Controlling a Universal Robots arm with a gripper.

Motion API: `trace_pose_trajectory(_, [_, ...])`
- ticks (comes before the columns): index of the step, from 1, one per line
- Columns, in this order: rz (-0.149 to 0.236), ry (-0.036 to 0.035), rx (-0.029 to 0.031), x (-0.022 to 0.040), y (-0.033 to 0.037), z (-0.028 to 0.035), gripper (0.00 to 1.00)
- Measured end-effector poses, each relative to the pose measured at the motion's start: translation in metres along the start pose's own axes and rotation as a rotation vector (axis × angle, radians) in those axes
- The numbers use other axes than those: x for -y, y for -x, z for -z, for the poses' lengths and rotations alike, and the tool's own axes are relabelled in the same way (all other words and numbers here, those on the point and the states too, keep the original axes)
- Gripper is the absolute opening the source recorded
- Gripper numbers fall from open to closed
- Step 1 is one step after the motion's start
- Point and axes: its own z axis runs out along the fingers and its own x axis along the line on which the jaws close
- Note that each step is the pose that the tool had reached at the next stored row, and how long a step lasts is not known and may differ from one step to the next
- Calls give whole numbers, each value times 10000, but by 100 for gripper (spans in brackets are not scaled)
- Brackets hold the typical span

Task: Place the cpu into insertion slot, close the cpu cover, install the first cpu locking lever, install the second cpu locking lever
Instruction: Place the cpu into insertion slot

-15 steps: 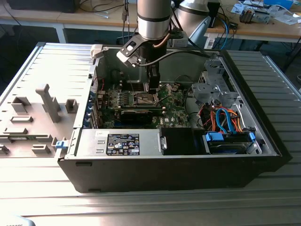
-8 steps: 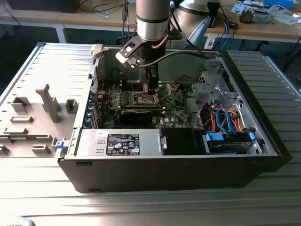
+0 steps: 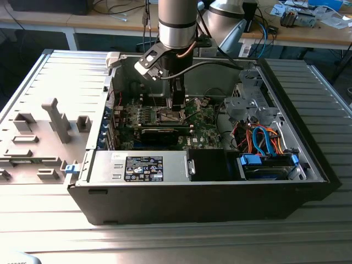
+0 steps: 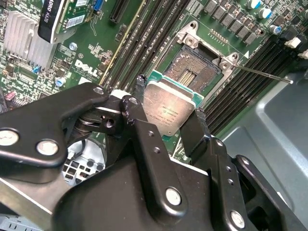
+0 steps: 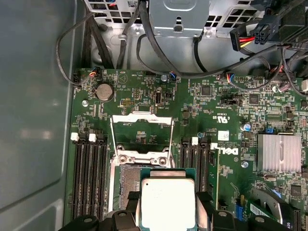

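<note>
1. At the exterior view's left, a grey panel (image 3: 55, 82) with plastic blocks lies beside the open case (image 3: 192, 203), well apart from the work.
2. Inside the case, the green board (image 3: 203, 118) lies flat on the floor. A long black card (image 3: 159, 133) runs along its near edge.
3. The gripper (image 3: 176, 107) hangs over the board's middle. In both wrist views its fingers (image 4: 139, 91) are narrowed onto two opposite edges of the cpu (image 4: 168, 108), which is held flat with its metal top up.
4. The slot (image 4: 192, 72) lies under the cpu and a little ahead of it. The cpu covers one side of the slot, and the dark contact field beyond is bare. Their edges look roughly parallel. I judge the cpu is not seated, but I cannot tell how high it sits.
5. In the first wrist view, the cover (image 5: 142, 132) is swung back from the slot's far edge, clear of the cpu (image 5: 167, 207).
6. A thin rod (image 4: 264, 73) juts from one slot corner. Black memory slots (image 5: 89, 178) flank the slot on both sides, near the fingers.
7. At the exterior view's right, a drive cage (image 3: 247, 104) and blue cables (image 3: 269, 140) stand well apart.
</note>
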Motion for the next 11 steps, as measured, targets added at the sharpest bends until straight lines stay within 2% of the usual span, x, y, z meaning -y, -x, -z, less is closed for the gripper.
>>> trace_pose_trajectory(11, [0,0,-1,8,-1,-32,54])
